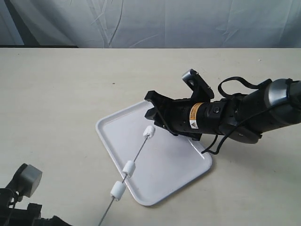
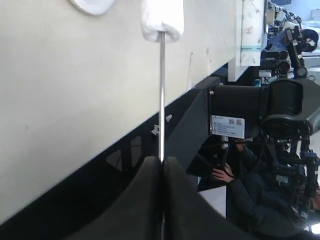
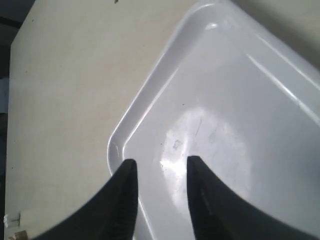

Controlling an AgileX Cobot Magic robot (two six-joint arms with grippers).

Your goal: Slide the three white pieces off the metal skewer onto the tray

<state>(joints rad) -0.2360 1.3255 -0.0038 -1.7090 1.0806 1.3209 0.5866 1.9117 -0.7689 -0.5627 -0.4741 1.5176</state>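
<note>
Our right arm (image 1: 244, 113) stretches out long and nearly level. The right gripper (image 1: 151, 107) at its end has its jaws parted, with nothing between them. Our left gripper (image 2: 161, 162) sits low, fingers pressed together on the metal skewer (image 2: 161, 95), which runs straight ahead of it.

Pale beige tabletop (image 1: 61, 103), matte, evenly lit, with soft shadows only and one tiny dark speck (image 1: 113, 84) toward its far side. Behind the tabletop's far edge, a wrinkled whitish-grey cloth (image 1: 155, 21) hung as a backdrop, creased in long folds. Along that far edge, toward one end, a narrow dark strip (image 1: 37, 46). Under the tabletop, in the left wrist view, a dark frame (image 2: 125, 155) with cut-out openings. Beyond the tabletop's side, a cluttered room: a white upright panel (image 2: 250, 25), a black box (image 2: 235, 107) bearing a white label (image 2: 227, 126), and a person (image 2: 245, 190) in dark clothes low down. Past the tabletop's corner in the right wrist view, a dark area (image 3: 7, 30), too dim to make out.
</note>
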